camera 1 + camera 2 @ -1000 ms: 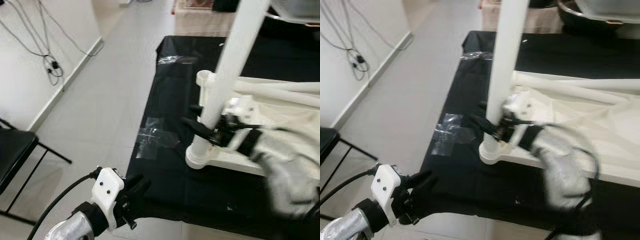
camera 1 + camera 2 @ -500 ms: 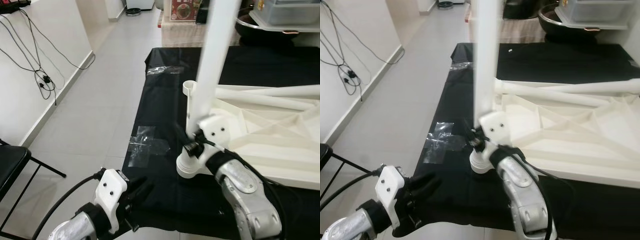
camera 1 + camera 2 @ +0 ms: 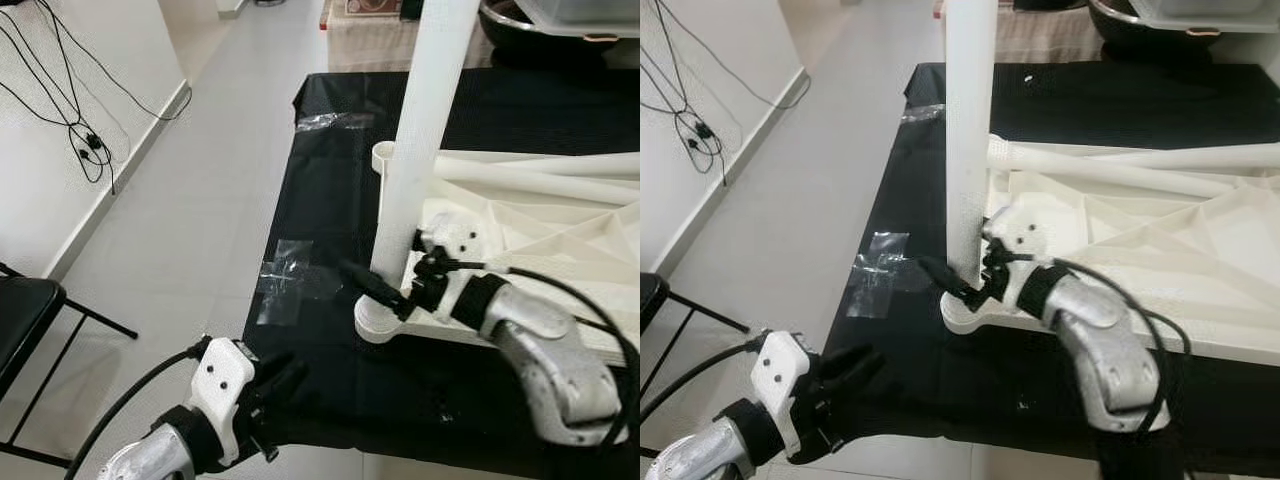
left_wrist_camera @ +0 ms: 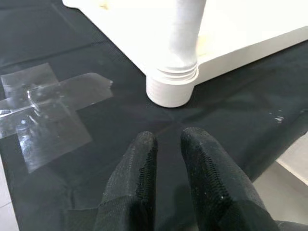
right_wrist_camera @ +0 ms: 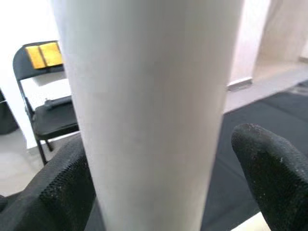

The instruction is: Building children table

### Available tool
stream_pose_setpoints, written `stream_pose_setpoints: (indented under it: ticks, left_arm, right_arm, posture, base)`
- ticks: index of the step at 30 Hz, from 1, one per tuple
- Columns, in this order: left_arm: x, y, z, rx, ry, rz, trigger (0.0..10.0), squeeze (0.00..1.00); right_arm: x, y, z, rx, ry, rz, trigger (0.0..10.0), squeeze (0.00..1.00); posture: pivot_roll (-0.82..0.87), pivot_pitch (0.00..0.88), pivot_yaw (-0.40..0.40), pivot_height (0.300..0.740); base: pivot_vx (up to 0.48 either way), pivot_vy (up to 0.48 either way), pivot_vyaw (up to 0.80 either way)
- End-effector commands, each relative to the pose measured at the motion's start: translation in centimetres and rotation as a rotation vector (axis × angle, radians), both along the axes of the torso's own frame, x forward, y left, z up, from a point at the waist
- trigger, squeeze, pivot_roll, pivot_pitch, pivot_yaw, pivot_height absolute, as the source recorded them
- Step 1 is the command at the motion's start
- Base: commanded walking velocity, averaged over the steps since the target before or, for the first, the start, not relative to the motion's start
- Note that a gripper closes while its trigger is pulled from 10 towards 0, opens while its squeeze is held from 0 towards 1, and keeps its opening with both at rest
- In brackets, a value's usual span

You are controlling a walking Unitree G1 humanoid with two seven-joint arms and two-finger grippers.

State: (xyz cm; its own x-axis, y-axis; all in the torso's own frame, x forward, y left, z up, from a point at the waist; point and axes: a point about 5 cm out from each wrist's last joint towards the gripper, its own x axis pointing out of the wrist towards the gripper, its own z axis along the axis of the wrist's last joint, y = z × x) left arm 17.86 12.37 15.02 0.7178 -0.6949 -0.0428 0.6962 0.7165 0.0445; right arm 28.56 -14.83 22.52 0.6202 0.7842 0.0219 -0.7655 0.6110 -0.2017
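Note:
The white table top point(image 3: 545, 235) lies upside down on a black cloth point(image 3: 330, 200). A white leg point(image 3: 420, 130) stands upright in its near left corner socket point(image 4: 173, 82). My right gripper point(image 3: 392, 275) reaches in from the right, low on the leg. It is open, with one finger on either side of the leg point(image 5: 154, 110); the fingers point(image 5: 269, 168) on one side stand a little off it. My left gripper point(image 4: 166, 144) hovers low over the cloth's front edge, short of the socket, slightly open and holding nothing.
More white legs point(image 3: 540, 175) lie across the table top. Clear tape point(image 3: 290, 280) is stuck on the cloth left of the socket. Tiled floor point(image 3: 190, 200) runs along the left, with a black folding chair point(image 3: 20, 320) and wall cables point(image 3: 85, 140).
My right forearm has swung around the upright leg, from below it half a second ago to its right side now. The camera view shifted. My left gripper stays put.

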Motion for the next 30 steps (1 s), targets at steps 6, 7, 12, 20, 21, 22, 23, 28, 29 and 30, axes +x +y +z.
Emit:
stream_pose_setpoints:
  ticks: [6, 7, 12, 20, 21, 22, 23, 28, 29, 30]
  left_arm:
    - [-0.3, 0.2, -0.2, 0.012, 0.010, 0.012, 10.0, 0.00]
    - [-0.3, 0.3, -0.1, 0.012, 0.011, 0.013, 10.0, 0.00]
    - [-0.3, 0.2, -0.2, 0.013, 0.011, 0.013, 10.0, 0.00]
    - [0.0, 0.2, -0.1, 0.011, 0.001, 0.016, 10.0, 0.00]
    - [0.0, 0.1, -0.2, 0.011, 0.000, 0.017, 10.0, 0.00]
    - [0.0, 0.1, -0.2, 0.011, 0.000, 0.017, 10.0, 0.00]
    - [0.0, 0.1, -0.2, 0.012, 0.000, 0.018, 10.0, 0.00]
    - [0.1, 0.2, -0.2, 0.013, -0.005, 0.019, 10.0, 0.00]
    - [0.1, 0.2, -0.2, 0.013, -0.006, 0.019, 10.0, 0.00]
    - [0.1, 0.2, -0.2, 0.013, -0.006, 0.019, 10.0, 0.00]
  right_arm:
    - [2.3, -1.3, 3.2, 0.005, -0.049, 0.158, 10.0, 0.00]
    - [2.4, -1.4, 3.4, 0.006, -0.048, 0.183, 10.0, 0.00]
    - [2.5, -1.8, 3.7, 0.014, -0.024, 0.253, 10.0, 0.00]
    - [1.9, -1.8, 2.3, -0.017, 0.043, 0.379, 0.0, 0.00]
    - [1.7, -1.9, 2.2, -0.009, 0.049, 0.384, 0.0, 0.00]
    - [1.7, -1.9, 2.2, -0.009, 0.049, 0.384, 0.0, 0.00]
    - [1.3, -2.0, 1.8, 0.000, 0.062, 0.387, 0.0, 0.00]
    - [0.2, -2.0, 0.9, 0.010, 0.088, 0.369, 0.0, 0.00]
    - [-0.1, -2.0, 0.7, 0.012, 0.094, 0.363, 0.0, 0.00]
    - [-0.1, -2.0, 0.7, 0.012, 0.094, 0.363, 0.0, 0.00]
  posture:
    - [0.07, 0.198, 0.034, 0.740]
    - [0.07, 0.198, 0.034, 0.740]
    - [0.07, 0.197, 0.035, 0.740]
    - [0.07, 0.183, 0.023, 0.740]
    - [0.07, 0.182, 0.023, 0.740]
    - [0.07, 0.182, 0.023, 0.740]
    - [0.06, 0.175, 0.020, 0.740]
    - [0.06, 0.164, 0.018, 0.740]
    - [0.06, 0.164, 0.018, 0.740]
    - [0.06, 0.164, 0.018, 0.740]
  base:
    - [0.000, 0.000, 0.00]
    - [0.000, 0.000, 0.00]
    - [0.000, 0.000, 0.00]
    - [0.000, 0.000, 0.00]
    - [0.000, 0.000, 0.00]
    - [0.000, 0.000, 0.00]
    - [0.000, 0.000, 0.00]
    - [0.000, 0.000, 0.00]
    - [0.000, 0.000, 0.00]
    - [0.000, 0.000, 0.00]
